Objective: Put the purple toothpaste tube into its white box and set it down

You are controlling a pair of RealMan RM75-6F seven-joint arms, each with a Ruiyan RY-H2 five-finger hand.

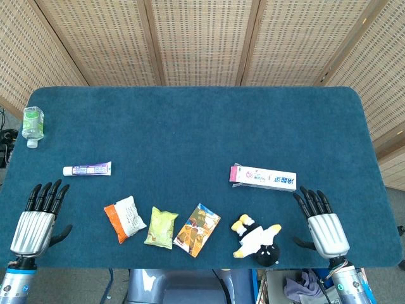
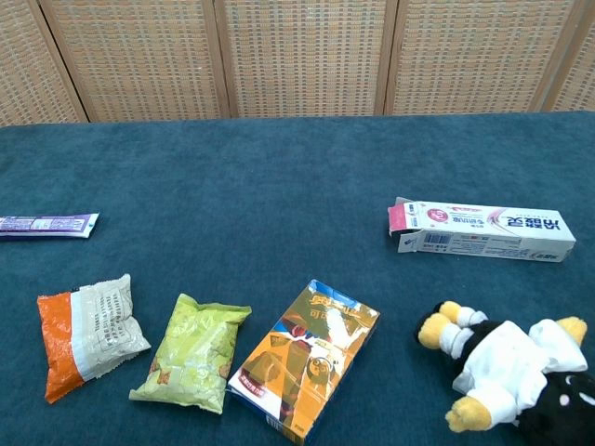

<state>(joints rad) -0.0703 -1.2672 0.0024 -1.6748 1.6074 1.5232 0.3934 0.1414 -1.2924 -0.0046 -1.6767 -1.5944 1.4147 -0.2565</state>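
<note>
On the table nothing is grasped yet: left hand (image 1: 37, 221) and right hand (image 1: 324, 225) rest released, so next the left must reach the nearby tube (image 1: 87, 169), while the box (image 1: 262, 178) waits by the right.

Matt teal cloth tabletop (image 1: 190, 126), glossy cardboard box (image 2: 479, 231), crinkly foil snack packets (image 2: 195, 353), plush penguin (image 2: 511, 372).

Bare blue cloth lies open between toothpaste tube (image 1: 87, 169) and white box (image 1: 263, 177) — snack packets (image 1: 124, 219) and plush penguin (image 1: 257, 239) crowd the near edge.
</note>
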